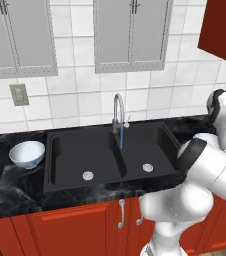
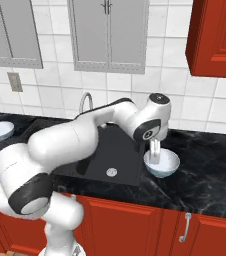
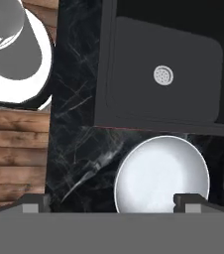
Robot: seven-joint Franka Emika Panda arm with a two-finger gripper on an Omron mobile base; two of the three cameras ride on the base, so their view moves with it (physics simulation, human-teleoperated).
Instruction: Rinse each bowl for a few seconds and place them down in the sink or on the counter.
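Right base view: claw spread wide, poised partly above a white bowl resting on the desk just right of the sink.

Nothing is pinched; in the hand view both fingertips are seen apart, the right one over the bowl, the left one off to its left. A second bowl is seen in the left base view on the desk just left of the sink. A thin water stream is seen falling from the faucet over the divider between the basins.
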